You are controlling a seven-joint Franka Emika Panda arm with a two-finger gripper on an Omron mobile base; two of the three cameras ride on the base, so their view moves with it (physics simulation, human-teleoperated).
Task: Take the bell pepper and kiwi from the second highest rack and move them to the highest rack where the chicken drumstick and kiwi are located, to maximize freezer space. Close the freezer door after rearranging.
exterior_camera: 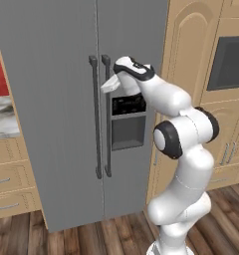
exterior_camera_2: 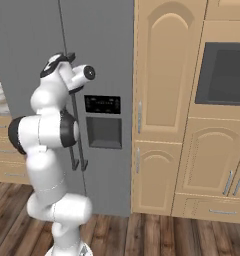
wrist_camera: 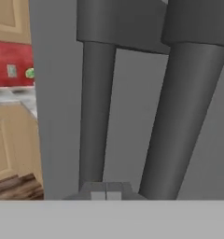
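Claw (wrist_camera: 106, 191) pressed together (nothing pinched), near freezer door (exterior_camera: 57, 109) handle (exterior_camera: 95, 119); door shut.

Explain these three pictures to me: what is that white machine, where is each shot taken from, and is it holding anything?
It is a white robot arm on a driving base, in a computer-rendered kitchen. Two pictures come from cameras on the base, behind the arm to its left and right. The third comes from a camera on the hand, looking along its fingers. The arm faces a grey two-door fridge, both doors shut. Its hand is raised near the long dark handles of the freezer door and the dispenser door. The fingers are closed together and hold nothing.
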